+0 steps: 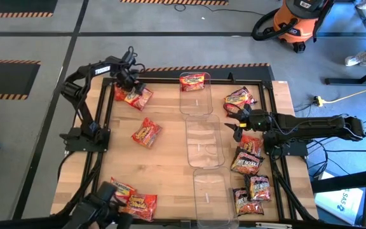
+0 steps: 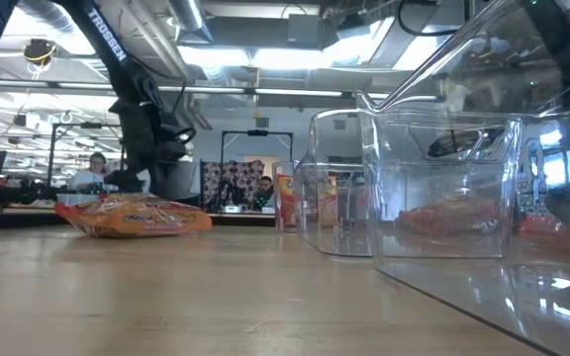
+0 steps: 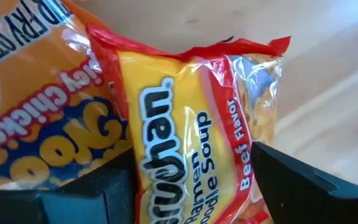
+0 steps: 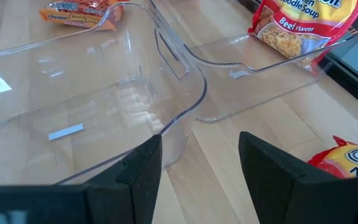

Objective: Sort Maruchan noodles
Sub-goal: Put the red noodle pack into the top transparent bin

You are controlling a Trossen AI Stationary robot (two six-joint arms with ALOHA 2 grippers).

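Beside the right hand (image 4: 201,165), a clear bin (image 4: 185,115) stands empty-jawed.

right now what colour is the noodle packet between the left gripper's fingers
Yellow with red edges and white lettering: the beef packet framed by the left gripper, clearest in the left wrist view.

Looked like a robotics lab or workshop. Black frame sat on a wooden table over grey concrete floor with hazard-striped tape (image 1: 8,62). An orange shop vacuum (image 1: 295,22) stood near loose cables (image 1: 351,95). Behind the table, open industrial ceiling with strip lights (image 2: 265,59), monitors and seated people (image 2: 95,170) at benches.
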